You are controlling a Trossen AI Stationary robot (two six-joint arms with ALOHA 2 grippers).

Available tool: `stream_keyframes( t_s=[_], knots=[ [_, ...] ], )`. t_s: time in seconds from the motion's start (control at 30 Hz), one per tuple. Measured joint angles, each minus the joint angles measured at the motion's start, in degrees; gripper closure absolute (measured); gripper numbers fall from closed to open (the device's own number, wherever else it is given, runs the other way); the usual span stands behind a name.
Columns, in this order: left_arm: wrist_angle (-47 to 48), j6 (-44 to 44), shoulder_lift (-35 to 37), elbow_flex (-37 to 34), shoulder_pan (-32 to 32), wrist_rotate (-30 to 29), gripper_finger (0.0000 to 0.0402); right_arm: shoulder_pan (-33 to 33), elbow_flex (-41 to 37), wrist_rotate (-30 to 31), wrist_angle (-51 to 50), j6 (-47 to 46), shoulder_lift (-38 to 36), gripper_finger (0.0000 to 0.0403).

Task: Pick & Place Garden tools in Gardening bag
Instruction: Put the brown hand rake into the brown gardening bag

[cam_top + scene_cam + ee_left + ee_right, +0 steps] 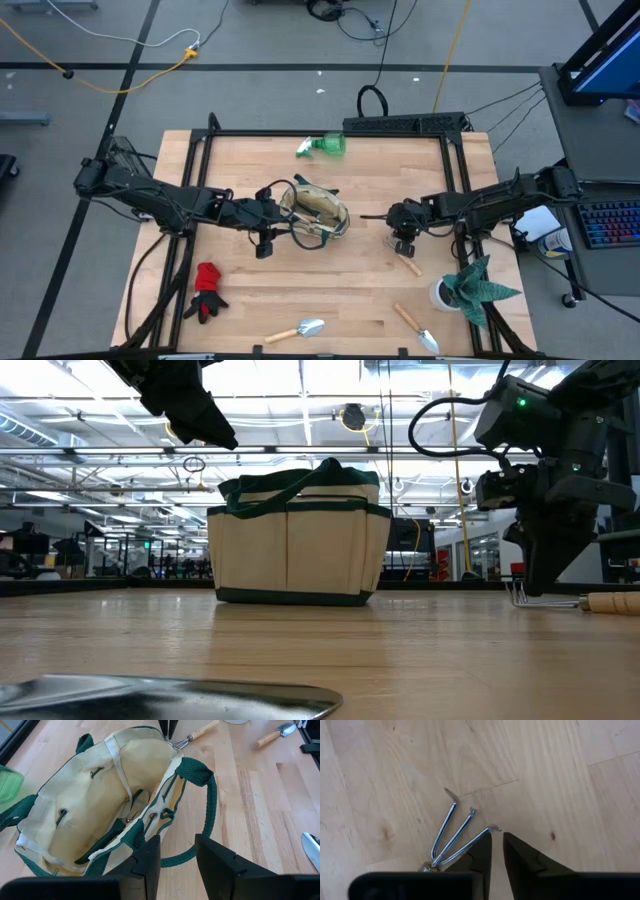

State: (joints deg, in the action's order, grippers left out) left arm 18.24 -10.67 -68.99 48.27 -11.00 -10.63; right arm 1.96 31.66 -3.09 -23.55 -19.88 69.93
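Fork-rake [460, 832]: lying flat on the desk [350, 290] toward its right edge, between the gardening bag [318, 212] and the potted plant [472, 285]. Tines pointing toward the bag, wooden handle trailing toward the front edge. Not being lifted.

Right hand [403, 243]: hanging directly over the tine end of the fork-rake. Fingers standing only narrowly parted, gripping nothing. One finger sitting just beside the outermost tine; contact not determinable.

Gardening bag: standing upright near the centre of the desk, mouth gaping open. Dark shapes lying at the bottom, not identifiable.

Left hand [177, 842]: hovering at the bag's left side, just above the rim and one loop handle. Fingers standing apart, holding nothing.

Other tools, all lying outside the bag:
- green spray bottle [325, 146], near the far edge
- red glove [207, 290], toward the front left corner
- trowels [300, 329], spread along the front edge

Step in hand, as judged: picking up the fork-rake, with no grasp made yet.

Next move, as judged: calling for a wider opening, a shift onto the neck or the handle instead of the thin tines, then closing, lifting and carrying across to the bag's mouth. Needing care to clear the rim, the loop handles and the left hand. Risking a slip if closing on the tines alone.
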Motion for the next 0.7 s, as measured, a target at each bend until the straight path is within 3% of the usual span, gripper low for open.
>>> stream_keyframes(
  t_s=[0.37, 0.7],
  knots=[
    [0.0, -0.01, 0.0, 0.0, 0.0, 0.0, 0.0275, 0.0, 0.0, 0.22, 4.15, 3.66, 0.02, 0.0303],
    [0.0, -0.01, 0.0, 0.0, 0.0, 0.0, 0.0275, 0.0, -3.88, 0.02, 7.04, 4.41, 0.0, 0.0314]
  ],
)
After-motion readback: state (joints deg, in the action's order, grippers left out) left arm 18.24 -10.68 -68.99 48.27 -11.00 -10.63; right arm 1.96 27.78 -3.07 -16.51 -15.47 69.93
